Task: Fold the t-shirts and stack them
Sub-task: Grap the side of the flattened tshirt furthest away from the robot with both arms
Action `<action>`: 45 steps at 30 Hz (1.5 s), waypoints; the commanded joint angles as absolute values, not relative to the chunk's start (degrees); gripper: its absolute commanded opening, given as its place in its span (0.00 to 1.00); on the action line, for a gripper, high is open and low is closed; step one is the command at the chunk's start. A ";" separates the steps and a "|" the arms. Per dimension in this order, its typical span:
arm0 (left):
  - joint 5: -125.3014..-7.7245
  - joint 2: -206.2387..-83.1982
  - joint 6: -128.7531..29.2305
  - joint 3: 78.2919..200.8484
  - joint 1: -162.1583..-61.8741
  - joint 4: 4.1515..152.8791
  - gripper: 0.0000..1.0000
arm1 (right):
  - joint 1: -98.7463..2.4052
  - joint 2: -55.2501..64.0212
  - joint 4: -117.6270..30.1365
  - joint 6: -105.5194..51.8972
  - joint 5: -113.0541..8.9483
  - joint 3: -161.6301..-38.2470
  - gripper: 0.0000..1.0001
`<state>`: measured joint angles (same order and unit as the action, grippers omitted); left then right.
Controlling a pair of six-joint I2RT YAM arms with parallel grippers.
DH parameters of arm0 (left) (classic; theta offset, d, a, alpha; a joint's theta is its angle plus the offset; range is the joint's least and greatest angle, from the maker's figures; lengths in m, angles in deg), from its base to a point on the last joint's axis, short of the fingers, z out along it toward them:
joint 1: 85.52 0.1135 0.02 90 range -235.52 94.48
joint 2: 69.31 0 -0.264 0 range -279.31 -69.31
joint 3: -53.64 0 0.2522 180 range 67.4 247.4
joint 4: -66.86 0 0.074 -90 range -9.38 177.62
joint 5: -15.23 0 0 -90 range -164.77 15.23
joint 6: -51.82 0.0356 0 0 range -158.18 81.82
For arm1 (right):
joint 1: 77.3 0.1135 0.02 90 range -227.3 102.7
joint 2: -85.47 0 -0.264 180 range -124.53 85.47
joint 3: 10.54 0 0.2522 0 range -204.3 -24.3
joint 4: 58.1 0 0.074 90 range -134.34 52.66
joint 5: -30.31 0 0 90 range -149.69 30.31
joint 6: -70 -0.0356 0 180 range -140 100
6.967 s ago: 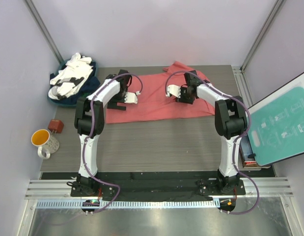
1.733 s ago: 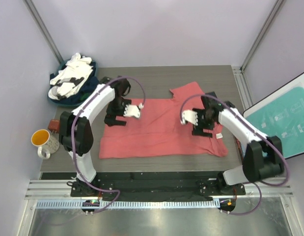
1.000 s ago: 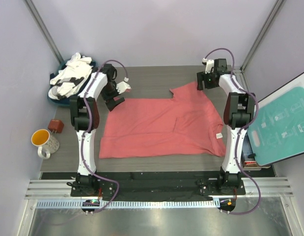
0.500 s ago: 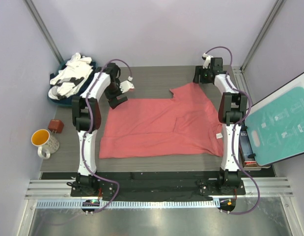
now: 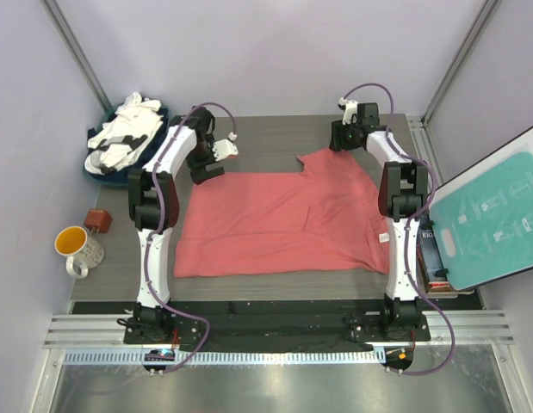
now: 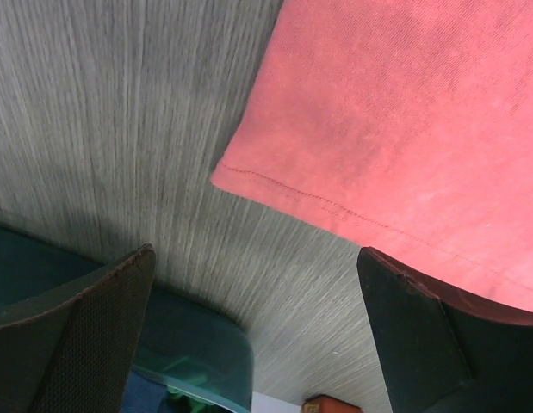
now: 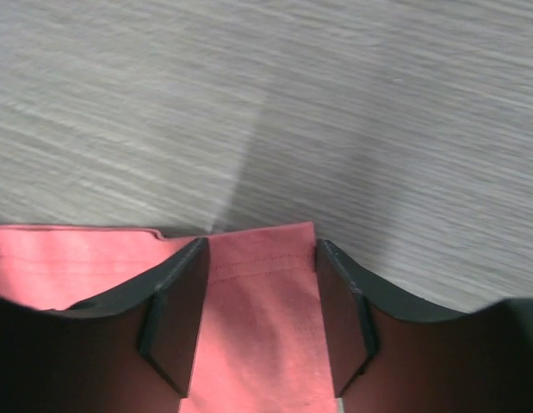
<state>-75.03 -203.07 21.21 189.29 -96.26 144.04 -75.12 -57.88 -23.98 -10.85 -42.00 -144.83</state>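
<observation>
A coral-red t-shirt (image 5: 283, 219) lies spread flat on the table, with its small white tag (image 5: 384, 237) at the right edge. My left gripper (image 5: 206, 168) hovers open and empty over the shirt's far left corner (image 6: 249, 172); in the left wrist view the gripper (image 6: 257, 284) stands just off the hem. My right gripper (image 5: 337, 142) is open at the far right sleeve. In the right wrist view the gripper (image 7: 262, 284) straddles the sleeve hem (image 7: 262, 258), with cloth between the fingers (image 7: 176, 310). White and navy t-shirts (image 5: 124, 138) lie heaped at the far left.
The heap sits in a dark teal basin (image 5: 101, 168), whose rim also shows in the left wrist view (image 6: 197, 344). An orange-lined mug (image 5: 77, 248) and a small brown block (image 5: 98, 219) stand left of the table. A teal board (image 5: 490, 215) leans at the right.
The red shirt was drawn toward the front and spread flat. Both arms then let go and swung to the far edge; the right gripper has now shifted left onto the sleeve.
</observation>
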 commanded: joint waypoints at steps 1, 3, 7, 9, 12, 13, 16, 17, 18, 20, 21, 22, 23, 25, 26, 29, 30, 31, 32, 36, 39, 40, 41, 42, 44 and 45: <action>-76.09 -202.03 23.16 190.80 -96.06 142.23 1.00 | -73.79 -55.86 -18.50 -10.15 -40.53 -143.40 0.55; -76.09 -201.85 23.17 190.54 -96.15 142.06 1.00 | -73.61 -55.86 -18.32 -9.98 -41.41 -143.48 0.51; -75.65 -201.06 23.08 188.61 -96.06 141.18 1.00 | -73.61 -56.21 -18.24 -9.89 -44.31 -144.36 0.50; -75.48 -200.62 23.16 187.47 -96.06 140.65 1.00 | -73.69 -56.04 -18.32 -9.63 -45.71 -144.45 0.49; -75.13 -200.01 23.17 186.50 -96.06 140.04 1.00 | -74.04 -55.69 -18.33 -9.19 -46.68 -144.45 0.46; -75.21 -199.92 23.25 186.06 -96.06 139.86 1.00 | -74.05 -55.60 -18.41 -9.01 -47.03 -144.36 0.45; -74.95 -200.00 23.08 186.05 -96.06 139.77 1.00 | -74.13 -55.95 -18.32 -8.40 -46.95 -144.28 0.32; -74.95 -200.01 23.17 186.14 -96.06 139.60 1.00 | -74.22 -56.12 -18.24 -8.22 -46.95 -144.28 0.29; -74.95 -200.01 23.25 186.23 -96.15 139.68 1.00 | -74.13 -56.21 -18.24 -8.13 -46.95 -144.28 0.18; -75.04 -200.01 23.34 186.32 -96.06 139.42 1.00 | -74.13 -56.39 -18.32 -7.96 -47.21 -144.54 0.13; -75.04 -200.01 23.17 186.14 -96.06 139.07 1.00 | -74.22 -56.39 -18.41 -7.78 -47.39 -144.71 0.05; -75.30 -199.92 23.08 186.05 -96.06 138.63 1.00 | -74.22 -56.39 -18.33 -7.61 -47.65 -145.06 0.01; -75.21 -199.92 23.08 185.97 -96.06 138.19 1.00 | -74.22 -56.39 -18.41 -7.43 -48.52 -145.24 0.01; -75.13 -199.83 21.68 185.79 -95.72 136.44 1.00 | -74.13 -56.21 -18.50 -6.46 -49.49 -146.20 0.01; -74.95 -199.92 20.54 185.79 -95.45 135.30 1.00 | -74.22 -55.87 -18.67 -5.85 -50.72 -146.64 0.01; -72.58 -201.32 16.76 188.07 -94.31 133.44 1.00 | -74.22 -54.46 -19.29 -3.92 -52.57 -148.14 0.01; -71.97 -202.72 15.36 190.42 -94.04 133.96 1.00 | -74.22 -54.02 -19.38 -2.87 -52.84 -148.32 0.01; -71.53 -203.43 14.82 191.75 -93.87 134.58 1.00 | -74.22 -53.41 -19.38 -2.25 -52.84 -148.32 0.01; -70.57 -204.22 14.29 192.98 -93.78 135.63 1.00 | -74.13 -52.18 -19.47 -1.72 -52.93 -148.14 0.01; -68.36 -207.82 11.57 197.82 -92.99 136.26 1.00 | -74.13 -49.01 -19.47 0.92 -53.63 -145.69 0.01; -63.45 -208.44 12.26 197.92 -92.37 136.96 0.99 | -74.05 -46.47 -19.55 2.50 -53.80 -143.23 0.01; -62.04 -208.53 14.18 197.83 -92.29 138.44 0.98 | -73.96 -45.85 -19.56 3.20 -54.07 -142.61 0.01; -60.46 -208.62 15.94 197.92 -92.20 139.76 0.97 | -73.78 -45.32 -19.56 3.55 -54.16 -142.08 0.01; -58.45 -208.71 16.92 197.74 -92.11 140.47 0.96 | -73.87 -44.36 -19.56 3.82 -54.42 -141.21 0.01; -56.33 -209.58 21.22 198.35 -91.93 144.68 0.96 | -73.69 -43.39 -19.73 4.26 -54.95 -140.50 0.01; -55.80 -209.85 22.10 198.44 -91.85 145.47 0.95 | -73.69 -42.34 -19.64 4.35 -54.95 -139.80 0.01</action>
